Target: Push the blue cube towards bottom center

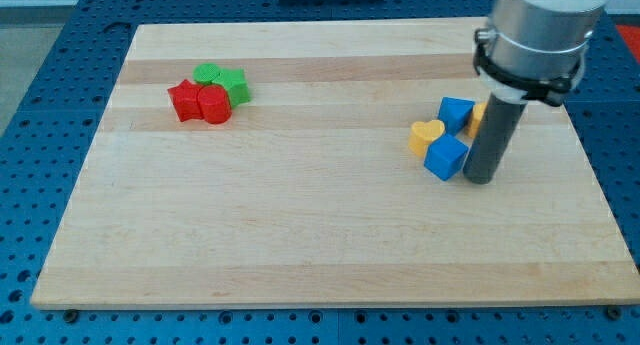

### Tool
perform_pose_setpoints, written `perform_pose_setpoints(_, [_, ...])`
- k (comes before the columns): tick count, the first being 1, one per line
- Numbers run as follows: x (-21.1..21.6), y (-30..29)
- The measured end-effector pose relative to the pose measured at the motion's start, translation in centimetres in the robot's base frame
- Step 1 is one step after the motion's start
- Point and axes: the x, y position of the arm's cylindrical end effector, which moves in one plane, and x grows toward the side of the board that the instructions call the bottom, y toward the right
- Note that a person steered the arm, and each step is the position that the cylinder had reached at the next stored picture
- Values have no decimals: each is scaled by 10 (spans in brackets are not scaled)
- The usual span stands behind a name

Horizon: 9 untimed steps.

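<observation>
My tip (480, 179) has no fingers to spread or pinch; it rests touching the blue cube (446, 157) on its right side. To drive it toward bottom center, I'd best circle to its upper-right first.

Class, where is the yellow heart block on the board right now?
The yellow heart block lies on the view's right, at the left edge of the cluster, touching the blue cube below-right and beside another blue block.
</observation>
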Motion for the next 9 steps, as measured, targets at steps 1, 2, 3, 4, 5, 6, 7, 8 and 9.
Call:
perform_pose_setpoints(1, [-37, 9])
perform_pose_setpoints(2, [-47, 1])
perform_pose_setpoints(3, [-36, -9])
perform_pose_setpoints(4, [-27, -26])
perform_pose_setpoints(5, [-21, -44])
perform_pose_setpoints(6, [-18, -64])
perform_pose_setpoints(7, [-11, -85])
perform_pose_setpoints(8, [-7, -92])
perform_pose_setpoints(9, [-8, -89])
